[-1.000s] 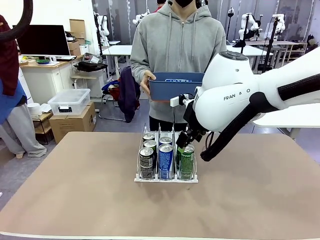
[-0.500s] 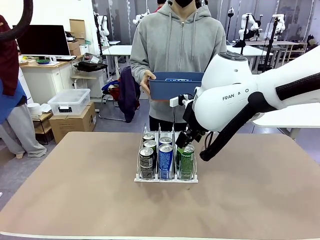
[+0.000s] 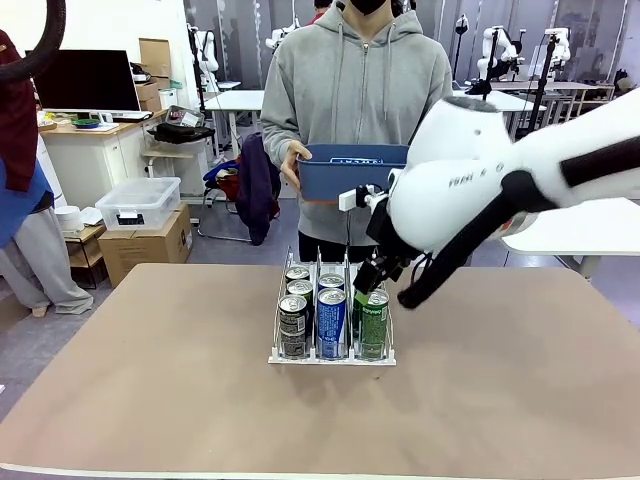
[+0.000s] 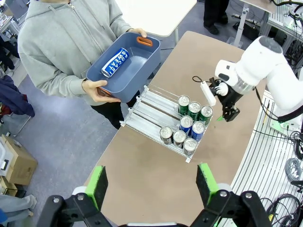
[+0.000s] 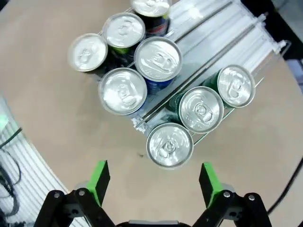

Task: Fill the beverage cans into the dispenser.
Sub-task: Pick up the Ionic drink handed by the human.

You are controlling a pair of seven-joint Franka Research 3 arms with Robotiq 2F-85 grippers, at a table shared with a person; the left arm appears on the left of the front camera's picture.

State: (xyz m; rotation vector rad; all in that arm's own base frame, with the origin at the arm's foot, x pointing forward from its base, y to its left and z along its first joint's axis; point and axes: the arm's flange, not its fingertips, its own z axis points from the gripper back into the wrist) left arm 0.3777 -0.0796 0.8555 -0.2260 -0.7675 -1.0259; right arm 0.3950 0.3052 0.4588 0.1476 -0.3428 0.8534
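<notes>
Cans (image 3: pixel 331 322): we count eight, all upright in the dispenser (image 3: pixel 330 358), which sits mid-frame on the tabletop (image 3: pixel 150 380) in the front view. In that view the left lane holds three dark ones and the middle lane two blue. The right lane is green, and the wrist views show three there. All are packed toward the front lip. One more blue can (image 4: pixel 116 61) lies on its side in the tub (image 4: pixel 128 87). The person (image 3: pixel 350 90) holds the tub in both hands past the tabletop's far edge, upper centre of the front view.

Our right gripper (image 3: pixel 372 275) hangs just over the green lane, slightly right of centre in the front view, with the right arm (image 3: pixel 520 170) coming in from the right edge. In its own wrist view the jaws stand wide apart with nothing between them. The green pads (image 5: pixel 99 177) are at the bottom edge, and the front green can (image 5: pixel 169 145) is just above them in frame. From the front view we can't tell if it touches a can.

Our left gripper (image 4: pixel 152 184) sits high over the tabletop, looking down on the whole setup. Its fingers are spread fully and hold nothing. In that view the dispenser is centre frame, the right arm is to its right and the tub is upper left.
</notes>
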